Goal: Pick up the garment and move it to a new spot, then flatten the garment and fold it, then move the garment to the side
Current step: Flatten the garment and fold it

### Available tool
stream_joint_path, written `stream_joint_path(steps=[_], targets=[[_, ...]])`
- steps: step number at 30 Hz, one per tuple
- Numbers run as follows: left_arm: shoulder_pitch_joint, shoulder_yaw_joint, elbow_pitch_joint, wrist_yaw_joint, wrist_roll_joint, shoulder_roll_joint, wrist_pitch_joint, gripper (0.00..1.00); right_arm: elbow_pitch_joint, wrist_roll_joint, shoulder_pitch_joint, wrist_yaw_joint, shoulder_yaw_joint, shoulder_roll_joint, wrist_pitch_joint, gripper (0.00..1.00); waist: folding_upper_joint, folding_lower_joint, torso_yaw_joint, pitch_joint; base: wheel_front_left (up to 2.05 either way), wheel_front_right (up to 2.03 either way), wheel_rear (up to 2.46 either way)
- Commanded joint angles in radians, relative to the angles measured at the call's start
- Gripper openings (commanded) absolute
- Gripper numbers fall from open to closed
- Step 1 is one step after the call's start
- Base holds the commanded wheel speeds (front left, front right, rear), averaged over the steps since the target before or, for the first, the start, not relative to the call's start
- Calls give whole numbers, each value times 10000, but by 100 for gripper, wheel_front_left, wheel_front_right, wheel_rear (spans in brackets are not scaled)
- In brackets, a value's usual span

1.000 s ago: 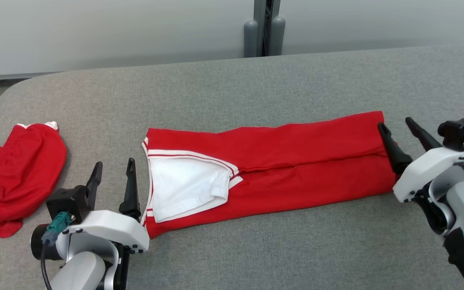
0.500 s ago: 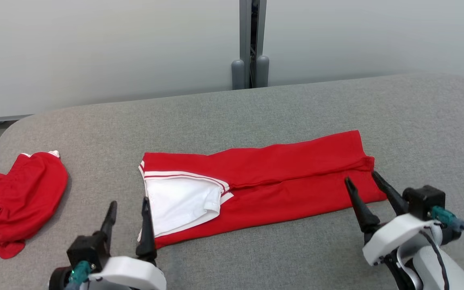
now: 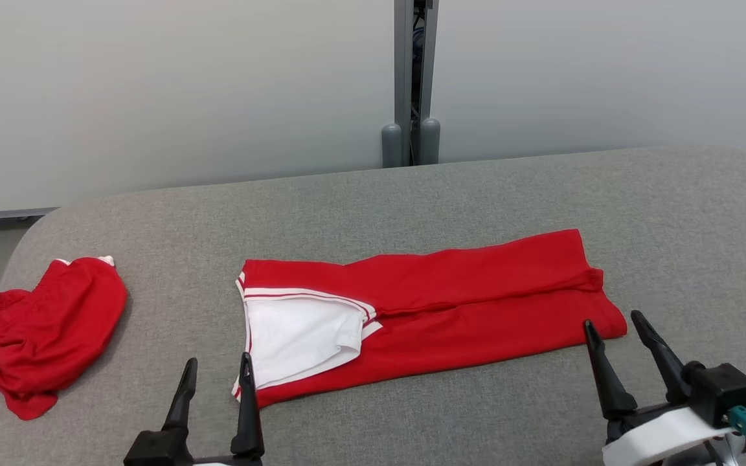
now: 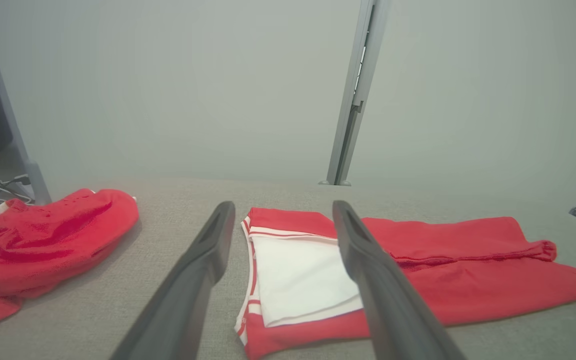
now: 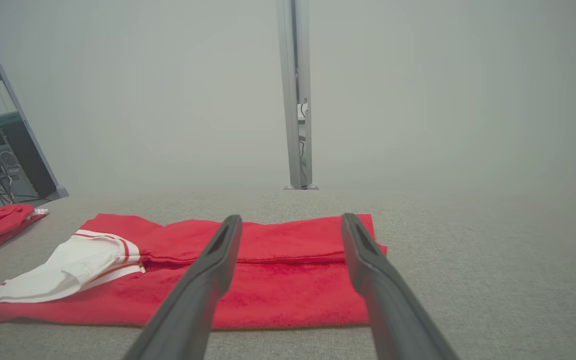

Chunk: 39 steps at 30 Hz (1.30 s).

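We have pulled our right gripper [image 3: 611, 318] back from the folded red-and-white fabric garment [image 3: 476, 310]; it and our left gripper [image 3: 217, 357] stand spread, empty.

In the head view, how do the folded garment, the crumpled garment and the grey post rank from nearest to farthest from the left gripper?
1. Folded garment, just right of the left gripper.
2. Crumpled garment, off to its left.
3. Grey post, at the far back.
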Motion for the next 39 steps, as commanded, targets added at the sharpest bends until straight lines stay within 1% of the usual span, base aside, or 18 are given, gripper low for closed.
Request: stream_joint_path(steps=[1,5,8,12,16,22,26,30,36,39], targets=[[123,179,-8,-108,153,-39,-41,100,-280,-161,214,-3,-158,-10,-18,100,0,0,29,-41,0,0,0],[391,697,-74,-585,633,-340,-42,100,-1076,-436,847,-3,-614,222,-15,100,0,0,59,-129,0,0,0],[504,1045,-5,-919,892,-476,-42,100,-1299,-555,1072,-3,-632,324,-17,100,0,0,36,-177,0,0,0],[572,1365,100,-1248,1148,-666,-42,100,-1365,-607,1214,-3,-559,390,-17,100,0,0,-1,-206,0,0,0],[611,1548,225,-1485,1316,-751,-42,100,-1332,-551,1208,-3,-473,384,-17,100,0,0,-19,-195,0,0,0],[580,1652,322,-1612,1457,-829,-42,100,-1152,-353,1200,-3,-356,360,-16,100,0,0,13,-138,0,0,0],[500,1617,389,-1692,1509,-856,-43,100,-489,162,965,-3,-323,407,-13,100,0,0,118,-46,0,0,0],[362,1437,421,-1723,1466,-854,-43,100,558,770,548,-3,-300,419,-13,100,0,0,241,71,0,0,0],[195,1188,423,-1675,1510,-855,-41,100,2216,1529,-655,-3,-536,216,-13,100,0,0,436,375,0,0,0],[47,1116,467,-1721,1571,-853,-43,100,3142,1765,-1488,-1,-725,95,48,100,0,0,488,621,0,0,0]])
